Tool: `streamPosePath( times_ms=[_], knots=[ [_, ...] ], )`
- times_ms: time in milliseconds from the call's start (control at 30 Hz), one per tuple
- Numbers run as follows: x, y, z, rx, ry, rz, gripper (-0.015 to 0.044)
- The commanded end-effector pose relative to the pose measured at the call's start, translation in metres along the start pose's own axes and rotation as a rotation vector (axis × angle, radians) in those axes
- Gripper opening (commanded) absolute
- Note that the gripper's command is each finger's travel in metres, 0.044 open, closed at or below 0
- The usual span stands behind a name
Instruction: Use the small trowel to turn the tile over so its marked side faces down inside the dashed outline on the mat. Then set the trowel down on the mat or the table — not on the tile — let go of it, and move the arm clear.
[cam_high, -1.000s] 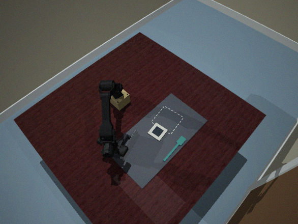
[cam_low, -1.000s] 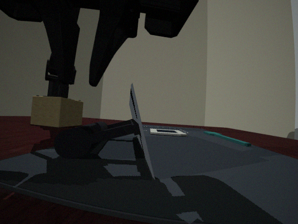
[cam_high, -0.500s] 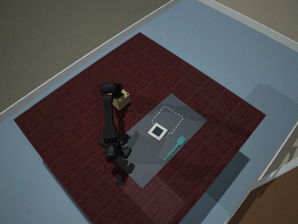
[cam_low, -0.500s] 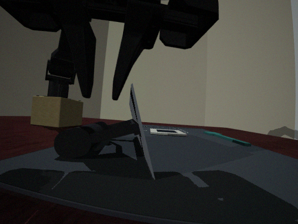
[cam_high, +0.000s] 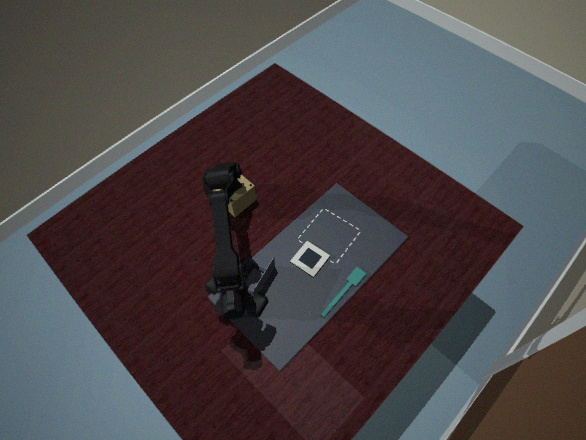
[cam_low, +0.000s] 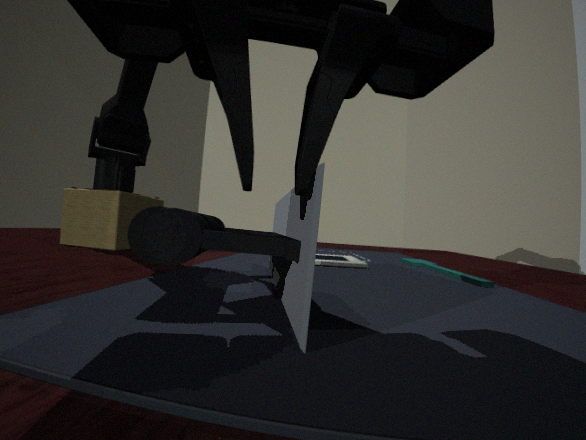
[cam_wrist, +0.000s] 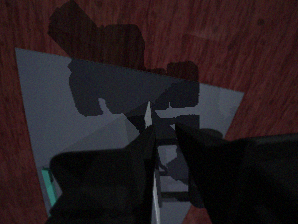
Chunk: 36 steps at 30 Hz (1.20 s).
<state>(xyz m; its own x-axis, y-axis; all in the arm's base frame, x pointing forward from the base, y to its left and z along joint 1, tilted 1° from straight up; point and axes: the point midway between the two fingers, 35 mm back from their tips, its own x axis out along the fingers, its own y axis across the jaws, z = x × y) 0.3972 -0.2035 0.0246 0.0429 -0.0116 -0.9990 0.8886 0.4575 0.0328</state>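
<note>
The tile (cam_high: 310, 258) (cam_low: 356, 262) lies flat on the mat (cam_high: 295, 305) (cam_low: 530, 330), a dark square within its white border facing up. It sits at the near corner of the dashed outline (cam_high: 324, 209), mostly outside it. A trowel's grey blade (cam_high: 266, 278) (cam_low: 299, 290) (cam_wrist: 148, 115) stands nearly upright on edge on the mat, its dark handle (cam_low: 165, 235) low behind it. My gripper (cam_low: 275, 204) (cam_wrist: 164, 128) is partly open and points down at the blade's upper part. One finger overlaps the blade in the exterior view; whether they touch is unclear.
A teal spatula-like tool (cam_high: 357, 276) (cam_low: 445, 273) (cam_wrist: 49, 186) lies along the mat's far edge from the arm, beside the tile. A wooden block (cam_high: 243, 201) (cam_low: 90, 220) stands by the arm's base on the dark red table (cam_high: 150, 165). The arm's shadow darkens the mat.
</note>
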Motion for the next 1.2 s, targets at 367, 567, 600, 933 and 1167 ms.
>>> streamPosePath(
  times_ms=[367, 567, 600, 933, 1167],
  knots=[
    [0.003, 0.038, -0.002, 0.002, 0.009, -0.001, 0.0100],
    [0.003, 0.054, -0.002, 0.002, 0.009, 0.001, 0.0100],
    [0.003, 0.057, -0.002, 0.002, 0.009, 0.001, 0.0100],
    [0.001, 0.052, -0.002, -0.005, 0.000, 0.004, 0.0014],
    [0.001, 0.052, -0.002, -0.005, 0.000, 0.004, 0.0000]
  ],
)
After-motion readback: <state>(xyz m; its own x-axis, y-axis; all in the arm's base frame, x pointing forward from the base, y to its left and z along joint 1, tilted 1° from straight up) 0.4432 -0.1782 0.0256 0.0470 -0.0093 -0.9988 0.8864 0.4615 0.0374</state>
